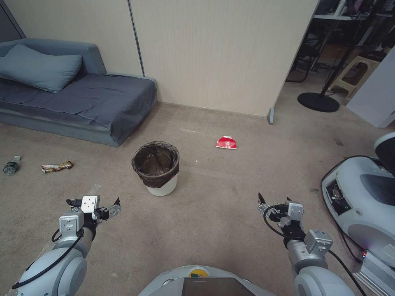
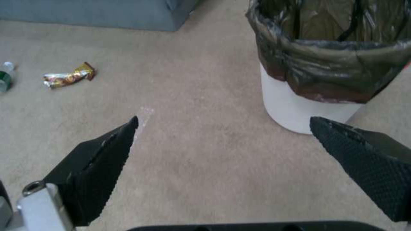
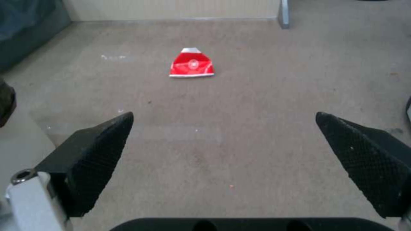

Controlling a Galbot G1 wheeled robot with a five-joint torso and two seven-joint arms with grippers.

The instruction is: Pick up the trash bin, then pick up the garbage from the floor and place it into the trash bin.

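The trash bin (image 1: 156, 167) stands untouched on the carpet (image 1: 214, 213), between sofa (image 1: 82, 102) and red packet (image 1: 226, 142). Both the left gripper (image 1: 108, 210) and right gripper (image 1: 275, 202) hover high, jaws spread wide and empty. Seems the bin pickup hasn't begun; the left arm would need to reach forward to its rim.

Left gripper (image 2: 222, 128) hangs over beige carpet floor (image 2: 205, 160), jaws spread wide, nothing between them. Trash bin (image 2: 308, 109) stands upright on floor just beyond one jaw tip, white wall below dark liner bag (image 2: 325, 70) folded over rim. Yellow-brown snack wrapper (image 2: 68, 76) lies well apart from trash bin; small clear bottle (image 2: 5, 77) just past wrapper. Grey sofa base (image 2: 94, 14) behind, near trash bin.
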